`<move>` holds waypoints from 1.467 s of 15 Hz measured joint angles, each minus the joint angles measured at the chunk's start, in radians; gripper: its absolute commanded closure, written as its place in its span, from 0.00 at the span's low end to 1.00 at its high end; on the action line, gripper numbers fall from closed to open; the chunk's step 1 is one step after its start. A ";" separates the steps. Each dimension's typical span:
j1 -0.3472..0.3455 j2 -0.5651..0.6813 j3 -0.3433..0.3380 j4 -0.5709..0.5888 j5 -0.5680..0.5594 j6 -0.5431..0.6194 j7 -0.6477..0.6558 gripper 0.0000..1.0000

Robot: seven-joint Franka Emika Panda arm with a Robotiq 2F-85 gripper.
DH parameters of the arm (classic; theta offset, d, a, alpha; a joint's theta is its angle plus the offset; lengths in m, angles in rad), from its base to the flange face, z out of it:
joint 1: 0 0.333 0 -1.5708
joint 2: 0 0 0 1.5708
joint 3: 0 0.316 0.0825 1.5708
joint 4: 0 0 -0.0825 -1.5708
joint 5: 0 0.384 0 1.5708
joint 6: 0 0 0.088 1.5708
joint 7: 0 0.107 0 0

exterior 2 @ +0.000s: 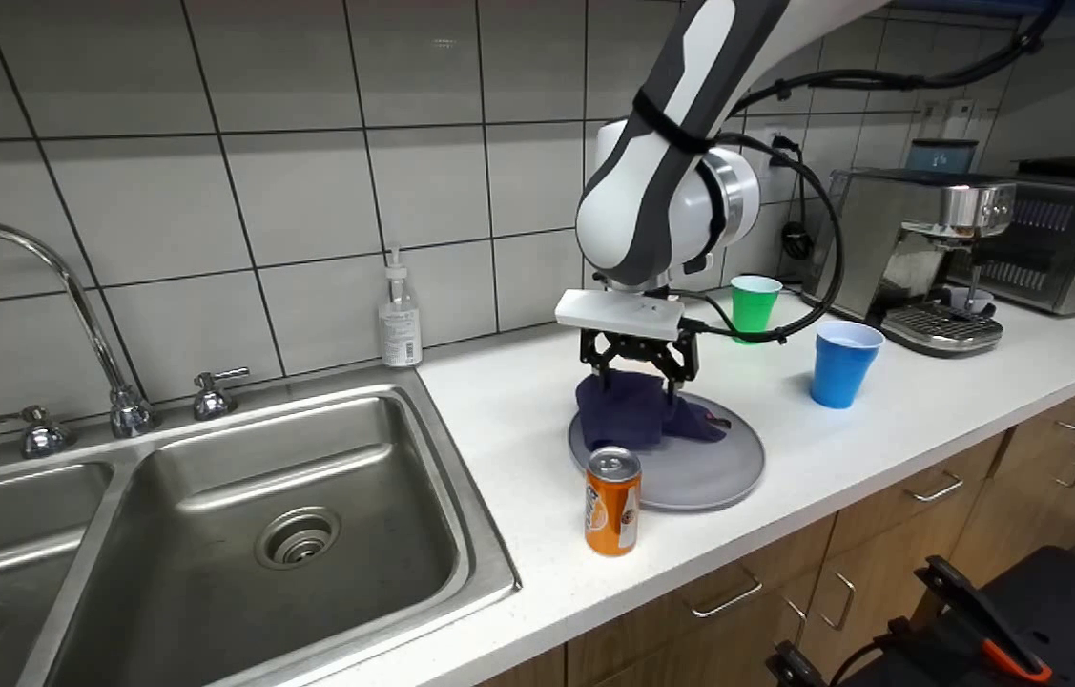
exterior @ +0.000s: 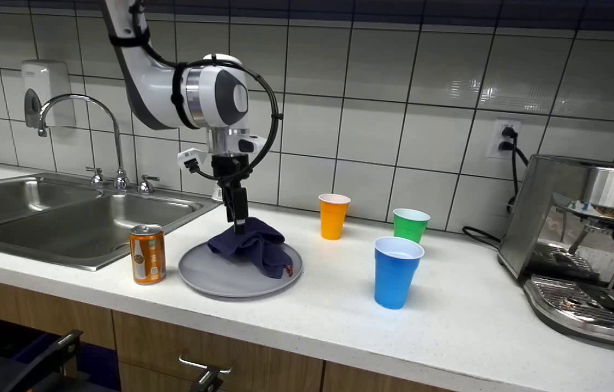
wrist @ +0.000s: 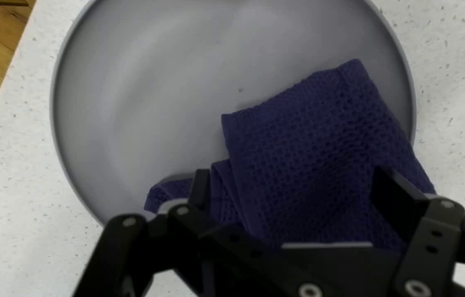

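gripper: jaws wide, straddling the cloth
cloth: on plate, crossing its rear rim
plate: near counter's front edge
room: tight beside orange can, wide toward blue cup

You face a pale, dark-grouted tile wall with light reflected on its glossy surface. Below it, you have a white speckled counter with a steel double sink, over wood-grain cabinets with metal handles.
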 measured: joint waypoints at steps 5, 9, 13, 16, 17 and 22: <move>0.034 0.071 -0.045 0.028 -0.036 0.010 0.107 0.00; 0.058 0.120 -0.075 0.048 -0.051 0.010 0.164 0.00; 0.074 0.140 -0.089 0.064 -0.053 0.010 0.187 0.42; 0.082 0.143 -0.092 0.069 -0.055 0.010 0.196 0.66; 0.085 0.143 -0.093 0.071 -0.055 0.010 0.196 0.73; 0.089 0.143 -0.094 0.076 -0.057 0.010 0.197 1.00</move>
